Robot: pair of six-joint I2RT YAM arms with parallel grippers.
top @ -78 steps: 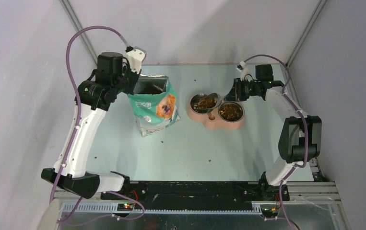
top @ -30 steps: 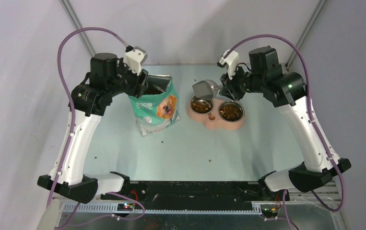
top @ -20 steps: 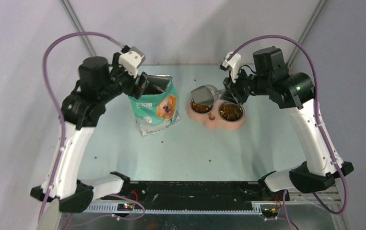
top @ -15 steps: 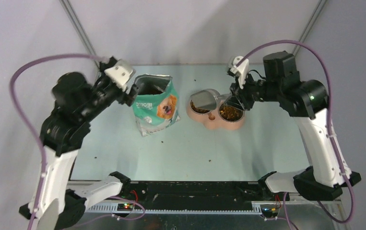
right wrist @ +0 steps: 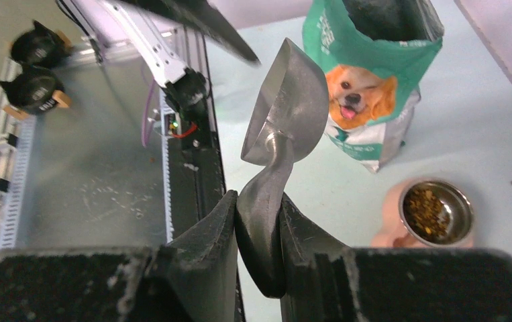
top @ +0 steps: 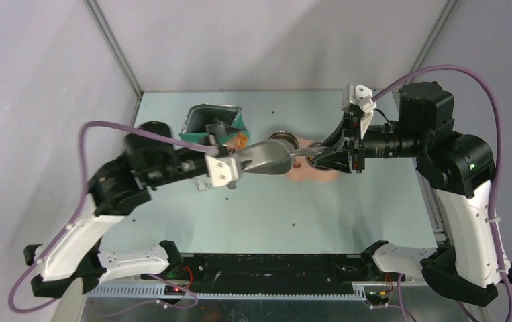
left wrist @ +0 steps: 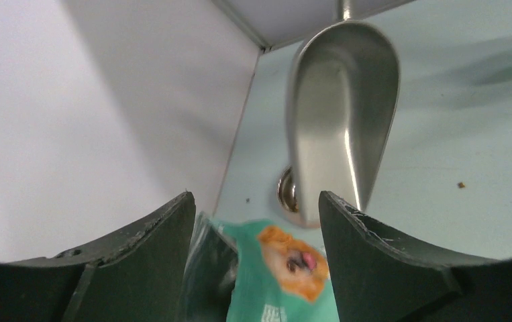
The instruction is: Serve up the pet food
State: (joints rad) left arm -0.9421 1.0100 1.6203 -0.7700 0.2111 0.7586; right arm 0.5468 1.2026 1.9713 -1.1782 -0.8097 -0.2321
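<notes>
The pet food (right wrist: pixel 434 211) is brown kibble in a steel bowl set in a pink feeder (right wrist: pixel 388 218). In the top view the scoop and right gripper largely cover that feeder (top: pixel 298 176). My right gripper (right wrist: pixel 261 221) (top: pixel 318 155) is shut on the handle of the grey metal scoop (right wrist: pixel 292 100) (top: pixel 266 158), held in the air between the bag and the bowls. No kibble shows on the scoop (left wrist: pixel 343 114). My left gripper (left wrist: pixel 256 201) (top: pixel 228 149) is open and empty, just in front of the teal dog-print bag (top: pixel 211 123) (left wrist: pixel 286 268).
The bag (right wrist: pixel 367 67) stands upright with its mouth open at the back left. A few stray kibble pieces (top: pixel 294 223) lie on the pale green table. Grey walls close the back and sides. The black and metal base rail (top: pixel 266 265) runs along the near edge.
The left gripper left the bag's mouth, opened wider and swung up and right in front of the bag. The right arm lifted the scoop off the bowls and tilted it.
</notes>
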